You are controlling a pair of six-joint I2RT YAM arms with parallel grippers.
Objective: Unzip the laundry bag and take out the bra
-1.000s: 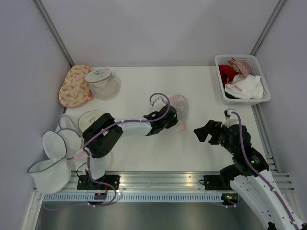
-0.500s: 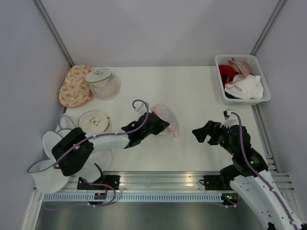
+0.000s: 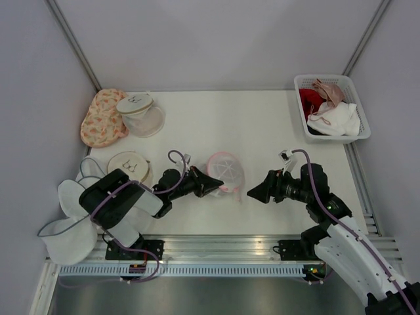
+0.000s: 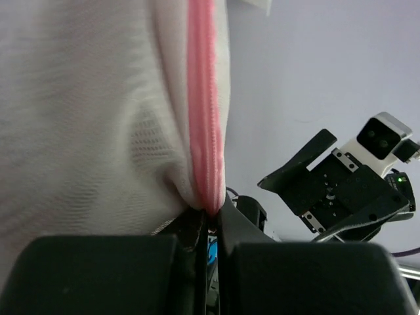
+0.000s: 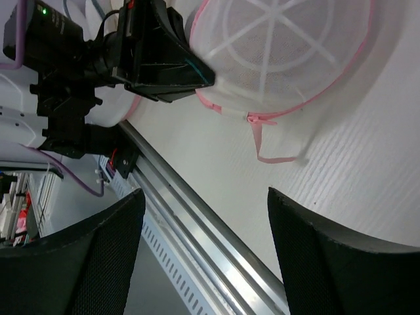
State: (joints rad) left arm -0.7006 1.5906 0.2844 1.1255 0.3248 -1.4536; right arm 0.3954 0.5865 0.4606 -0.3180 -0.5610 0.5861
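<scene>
White bench [image 3: 262, 125] | laundry bag [image 3: 228, 172] seen tilted at bench centre, between both arms, ribbed face turned toward right arm | left fingers [image 3: 209, 186] clamped together on its pink rim | right fingers [image 3: 257, 193] held apart, near bag, not touching | basket [image 3: 365, 134] of garments at far right corner

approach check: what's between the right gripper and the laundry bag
Only a thin pink loop trailing from the laundry bag onto bare table, clearest in the right wrist view.
</scene>
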